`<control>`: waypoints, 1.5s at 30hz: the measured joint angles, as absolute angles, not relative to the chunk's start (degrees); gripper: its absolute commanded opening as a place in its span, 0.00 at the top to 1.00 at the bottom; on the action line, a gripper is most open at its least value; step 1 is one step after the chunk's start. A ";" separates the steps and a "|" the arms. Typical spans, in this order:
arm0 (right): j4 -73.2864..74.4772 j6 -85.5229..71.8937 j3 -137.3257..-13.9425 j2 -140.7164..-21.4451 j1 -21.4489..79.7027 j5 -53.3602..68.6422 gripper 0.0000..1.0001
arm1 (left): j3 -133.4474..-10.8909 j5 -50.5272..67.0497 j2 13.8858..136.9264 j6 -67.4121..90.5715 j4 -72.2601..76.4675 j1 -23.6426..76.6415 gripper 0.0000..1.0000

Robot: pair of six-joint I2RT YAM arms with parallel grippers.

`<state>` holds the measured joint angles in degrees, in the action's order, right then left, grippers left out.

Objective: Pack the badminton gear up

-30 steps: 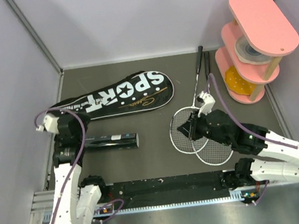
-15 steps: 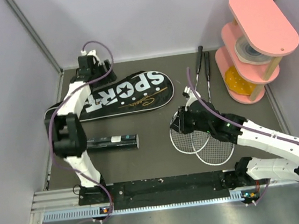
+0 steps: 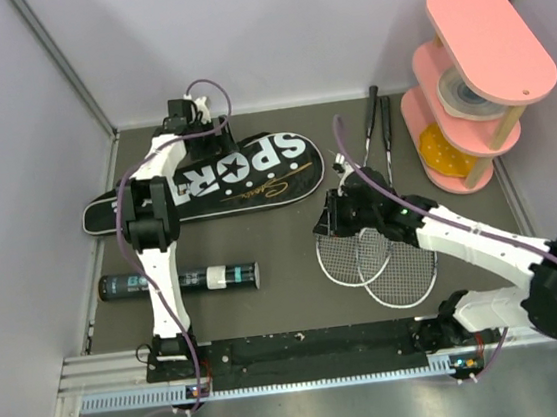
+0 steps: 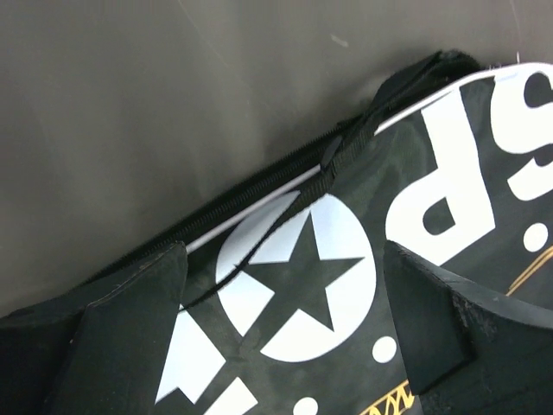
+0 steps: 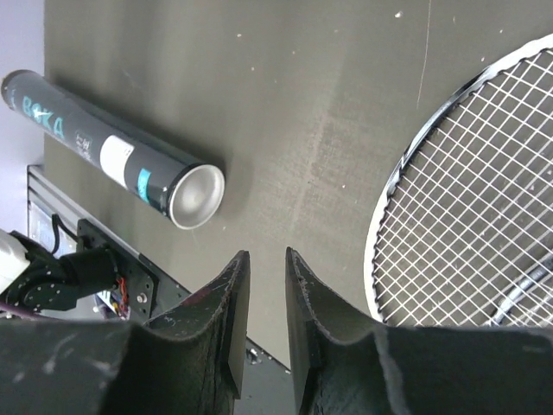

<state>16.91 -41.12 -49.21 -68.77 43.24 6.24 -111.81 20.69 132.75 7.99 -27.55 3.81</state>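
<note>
The black "SPORT" bag lies flat at the back left. My left gripper hovers over its far zipper edge, open and empty. In the left wrist view the jaws stand wide apart over the bag's black star. Two silver rackets lie crossed at the right, handles pointing back. My right gripper is above the left rim of their heads, nearly shut with a narrow gap, holding nothing. The racket head and the black shuttle tube show there. No shuttlecocks are in view.
A pink tiered stand with a tape roll and a yellow item stands at the back right corner. Grey walls close the left, back and right. A black rail runs along the near edge.
My left arm has swung from over the tube to the far back, over the bag's zipper edge, uncovering the tube. My right gripper has shifted slightly back.
</note>
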 measured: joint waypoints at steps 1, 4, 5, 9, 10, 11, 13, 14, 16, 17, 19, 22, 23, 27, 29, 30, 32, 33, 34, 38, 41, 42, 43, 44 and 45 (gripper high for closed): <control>16.49 -41.12 -49.21 -70.11 42.83 7.20 0.76 | -112.36 20.45 132.77 7.68 -27.44 3.79 0.02; 15.92 -41.04 -49.58 -73.30 42.24 9.45 0.76 | -114.54 19.81 133.60 6.98 -27.18 3.77 0.02; 15.77 -40.95 -49.93 -74.17 42.19 10.15 0.76 | -114.85 19.62 133.67 6.90 -26.98 3.77 0.02; 15.35 -40.58 -52.29 -76.73 42.13 12.45 0.76 | -115.55 16.71 133.67 8.10 -27.03 3.79 0.02; 15.31 -40.56 -52.69 -76.93 42.09 12.80 0.76 | -115.90 15.97 133.86 8.91 -27.20 3.77 0.02; 15.11 -40.53 -53.10 -77.08 42.09 13.19 0.75 | -117.14 14.98 134.47 10.20 -27.88 3.73 0.03; 14.61 -40.60 -53.74 -77.30 42.09 13.63 0.72 | -121.34 13.41 136.86 12.95 -29.32 3.64 0.04; 14.20 -40.69 -53.80 -77.34 42.09 13.69 0.70 | -123.13 13.02 137.95 14.04 -30.15 3.60 0.04; 13.39 -41.74 -53.80 -77.52 42.04 13.76 0.62 | -125.73 12.84 140.11 16.69 -31.44 3.42 0.05; 12.80 -42.41 -53.80 -77.73 42.00 13.80 0.59 | -125.82 12.84 140.46 17.56 -31.86 3.38 0.05; 10.76 -44.75 -53.80 -78.76 41.80 14.22 0.50 | -125.69 13.15 141.10 19.38 -33.61 3.20 0.05; 6.35 -50.24 -53.80 -82.65 41.43 15.18 0.46 | -123.83 14.37 141.18 20.99 -34.17 2.96 0.08; 5.26 -51.40 -53.80 -83.61 41.19 15.35 0.45 | -123.74 15.07 141.12 21.17 -34.30 2.83 0.09; 0.95 -57.71 -54.96 -91.53 40.69 15.49 0.45 | -121.64 18.17 140.20 21.96 -33.45 2.35 0.11; 1.13 -60.01 -57.58 -96.18 40.66 15.05 0.45 | -119.61 19.94 139.04 22.46 -33.23 2.13 0.15; 1.04 -60.93 -59.11 -98.43 40.66 14.81 0.46 | -118.17 20.80 138.28 22.57 -33.01 2.09 0.17; 0.58 -63.02 -61.60 -102.10 40.64 14.31 0.47 | -114.59 22.81 136.33 22.96 -32.60 2.07 0.21; 0.03 -64.10 -62.39 -103.53 40.64 14.04 0.47 | -112.71 23.81 135.33 23.35 -32.56 2.09 0.21; -0.56 -65.32 -62.74 -104.60 40.64 13.85 0.48 | -110.61 24.82 134.23 23.90 -32.05 2.11 0.21; -2.04 -69.73 -62.78 -107.11 40.64 12.01 0.48 | -102.43 28.82 129.84 25.80 -29.76 2.22 0.14; -2.17 -71.64 -62.81 -108.53 40.58 9.63 0.48 | -98.89 30.24 127.79 26.28 -29.12 2.59 0.13; -2.15 -72.07 -62.94 -109.01 40.45 9.21 0.48 | -98.00 30.26 127.15 26.20 -28.86 2.83 0.13; -2.11 -72.20 -63.22 -109.49 40.32 9.04 0.48 | -97.17 30.17 126.65 25.82 -28.56 3.14 0.13; -2.07 -72.16 -63.99 -110.26 40.05 8.99 0.48 | -96.47 30.06 126.13 25.43 -28.47 3.51 0.13; -1.87 -71.72 -65.21 -111.31 39.66 9.15 0.48 | -95.98 29.74 125.78 25.10 -28.49 3.90 0.13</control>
<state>-1.87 -71.72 -65.21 -111.31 39.66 9.15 -95.98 29.74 125.78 25.10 -28.49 3.90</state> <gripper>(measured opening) 0.526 0.869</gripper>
